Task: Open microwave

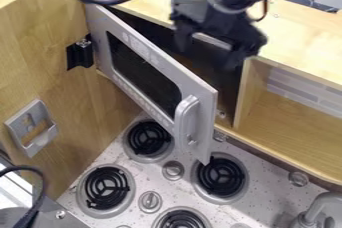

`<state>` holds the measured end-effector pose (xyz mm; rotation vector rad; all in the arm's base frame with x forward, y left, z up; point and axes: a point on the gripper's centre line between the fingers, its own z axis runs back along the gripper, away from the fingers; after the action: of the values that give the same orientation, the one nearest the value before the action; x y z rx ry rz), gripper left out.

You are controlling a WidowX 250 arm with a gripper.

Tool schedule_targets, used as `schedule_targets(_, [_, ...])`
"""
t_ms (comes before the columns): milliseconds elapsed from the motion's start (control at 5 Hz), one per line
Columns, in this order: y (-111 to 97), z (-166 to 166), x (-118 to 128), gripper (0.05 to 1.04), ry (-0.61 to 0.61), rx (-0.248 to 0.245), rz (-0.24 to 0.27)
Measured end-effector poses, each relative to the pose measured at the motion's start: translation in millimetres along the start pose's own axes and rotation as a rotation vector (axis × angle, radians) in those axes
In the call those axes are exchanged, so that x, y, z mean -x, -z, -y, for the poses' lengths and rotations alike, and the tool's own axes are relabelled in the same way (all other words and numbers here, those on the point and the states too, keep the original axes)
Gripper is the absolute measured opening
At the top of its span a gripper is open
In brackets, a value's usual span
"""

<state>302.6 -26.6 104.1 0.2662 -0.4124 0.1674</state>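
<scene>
The microwave's silver door stands swung out from its dark cavity, hinged at the left beside the wooden wall. Its free edge, with the pale vertical handle, hangs over the back burners. My gripper is at the upper middle, in front of the microwave opening and to the right of the door. It is open, its two fingers spread apart, and it is not on the handle. Part of the opening is hidden behind it.
The wooden cabinet top runs behind the gripper, with an open shelf at the right. Below lies the speckled stovetop with black coil burners and knobs. A faucet stands at the lower right.
</scene>
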Motion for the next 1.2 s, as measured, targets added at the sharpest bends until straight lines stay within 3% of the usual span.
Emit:
schedule_targets(200, [22.2,27.1,-8.3,1.0,0.054,0.089,-0.001])
schedule_targets(600, [66.9,39.1,-0.2,1.0,0.028,0.174,-0.072])
schedule_targets(800, [82.0,33.4,7.4,1.0,-0.003,0.182,-0.075])
schedule_targets(1200, [97.3,2.9,45.0,1.0,-0.197,0.113,-0.157])
